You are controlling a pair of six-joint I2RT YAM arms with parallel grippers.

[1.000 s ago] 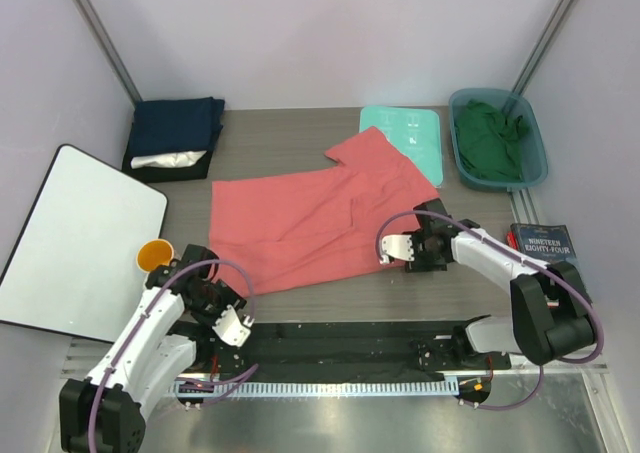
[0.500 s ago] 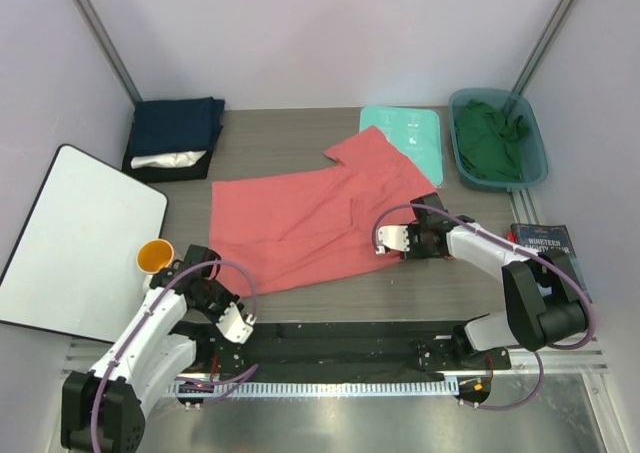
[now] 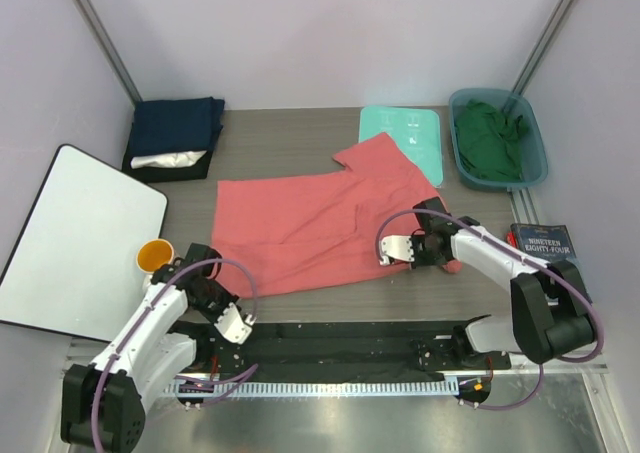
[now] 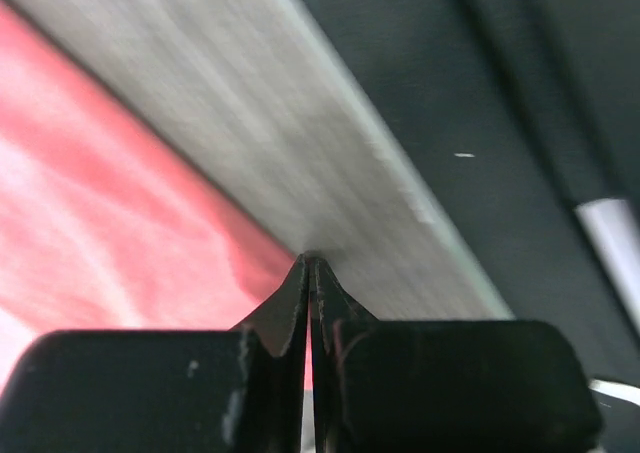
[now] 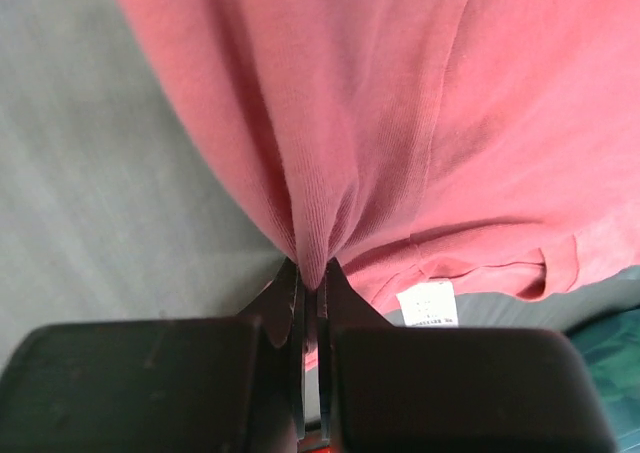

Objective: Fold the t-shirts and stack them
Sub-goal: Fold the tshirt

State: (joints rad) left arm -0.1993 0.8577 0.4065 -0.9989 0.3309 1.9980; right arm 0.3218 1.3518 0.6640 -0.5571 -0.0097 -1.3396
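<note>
The coral shirt (image 3: 310, 223) lies spread on the bench (image 3: 280, 143), long axis left to right. The right claw (image 5: 310, 273) pinches its near right edge. The left claw (image 4: 308, 263) is closed at the near left corner; I can't tell if it has cloth.

On the table (image 3: 285, 141) the spread t-shirt (image 3: 300, 228) lies centre, folded t-shirts (image 3: 175, 133) behind-left, board (image 3: 410, 138) and tub (image 3: 536, 138) behind-right.

Red shirt (image 5: 400, 123): soft matt knit cloth, fine ribs. Table (image 3: 280, 143): matt grey wood grain. Tub (image 3: 500, 185): glossy teal plastic.
</note>
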